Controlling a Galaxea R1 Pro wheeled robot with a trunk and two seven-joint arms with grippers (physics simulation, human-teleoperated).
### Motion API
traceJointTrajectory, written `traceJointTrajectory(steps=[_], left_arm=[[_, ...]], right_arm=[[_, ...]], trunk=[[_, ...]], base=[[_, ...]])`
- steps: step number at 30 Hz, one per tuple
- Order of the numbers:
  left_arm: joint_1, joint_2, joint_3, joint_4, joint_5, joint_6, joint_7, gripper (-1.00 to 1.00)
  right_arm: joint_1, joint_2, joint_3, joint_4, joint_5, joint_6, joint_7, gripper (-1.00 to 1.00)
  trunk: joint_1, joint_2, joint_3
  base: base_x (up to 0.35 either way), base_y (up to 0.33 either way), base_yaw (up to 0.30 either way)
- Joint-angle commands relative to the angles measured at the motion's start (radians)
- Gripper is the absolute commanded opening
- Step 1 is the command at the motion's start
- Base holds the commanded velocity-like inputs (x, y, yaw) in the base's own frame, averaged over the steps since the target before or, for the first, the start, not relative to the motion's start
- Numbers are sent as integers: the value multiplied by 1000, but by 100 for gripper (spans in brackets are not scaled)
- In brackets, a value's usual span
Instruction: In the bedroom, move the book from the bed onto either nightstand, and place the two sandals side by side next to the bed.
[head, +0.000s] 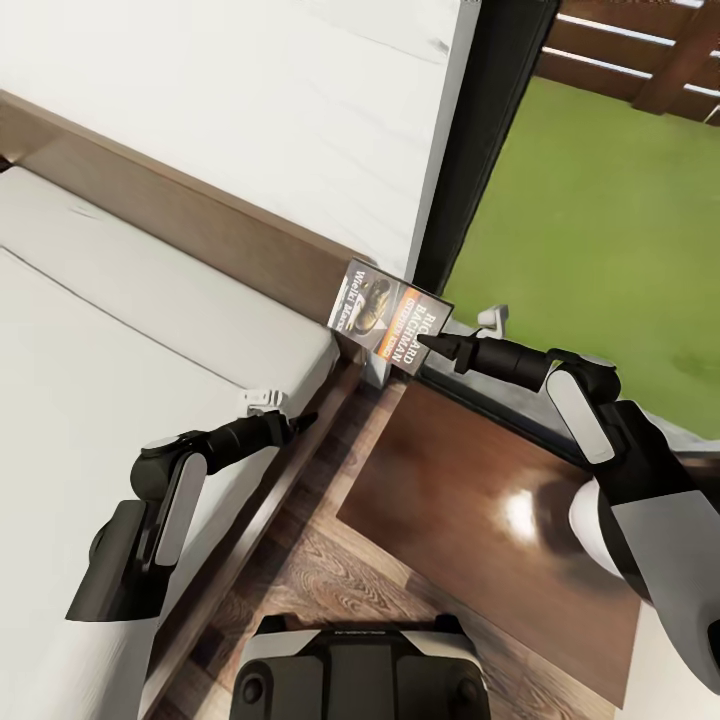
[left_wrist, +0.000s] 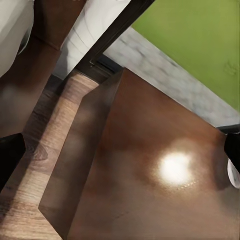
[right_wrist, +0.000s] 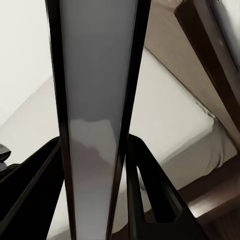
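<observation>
Book (head: 390, 318): held in the air at 12 o'clock of the nightstand, over its far edge, cover toward the head camera and tilted; off the bed, not yet set down.
Right gripper (head: 428, 343): clamped on the book's lower right edge; in the right wrist view the book (right_wrist: 97, 110) runs edge-on between the two dark fingers (right_wrist: 150, 195). Held by the edge, probably so it can be laid flat once it is lowered.
Nightstand (head: 480, 510): glossy reddish-brown top at 4 o'clock of the bed corner, with a bright glare spot; a white round object stands at its right end. Also seen from the left wrist (left_wrist: 150, 170).
Left gripper (head: 300, 420): hangs over the bed frame at 9 o'clock of the nightstand, holding nothing visible; whether the fingers are apart or together cannot be told.
Bed (head: 120, 330): pale mattress, brown headboard behind, frame running beside the nightstand.
In the way: wall corner and black window frame (head: 490, 140) just behind the book; the book's far corner looks close to them, so lowering likely calls for drawing it toward the robot first.
Floor (head: 300, 570): wood planks between bed and nightstand.
</observation>
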Motion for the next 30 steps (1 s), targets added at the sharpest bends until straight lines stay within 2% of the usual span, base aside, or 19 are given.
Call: traceJointTrajectory(steps=[1, 13, 24, 30], left_arm=[[-1, 0, 0, -1, 1, 5, -2, 100], [-1, 0, 0, -1, 1, 5, -3, 100], [-1, 0, 0, 0, 1, 5, -2, 100], [-1, 0, 0, 0, 1, 5, -3, 100]], right_arm=[[-1, -1, 1, 0, -9, 7, -2, -100], [-1, -1, 2, 0, -9, 7, -3, -100], [-1, -1, 1, 0, -9, 7, -3, -100], [-1, -1, 1, 0, -9, 7, -3, -100]], trunk=[[4, -8, -2], [50, -92, -20], [92, -169, -37], [115, -211, -46]], base=[[0, 0, 0], [-17, 0, 0], [-294, 0, 0], [-117, 0, 0]])
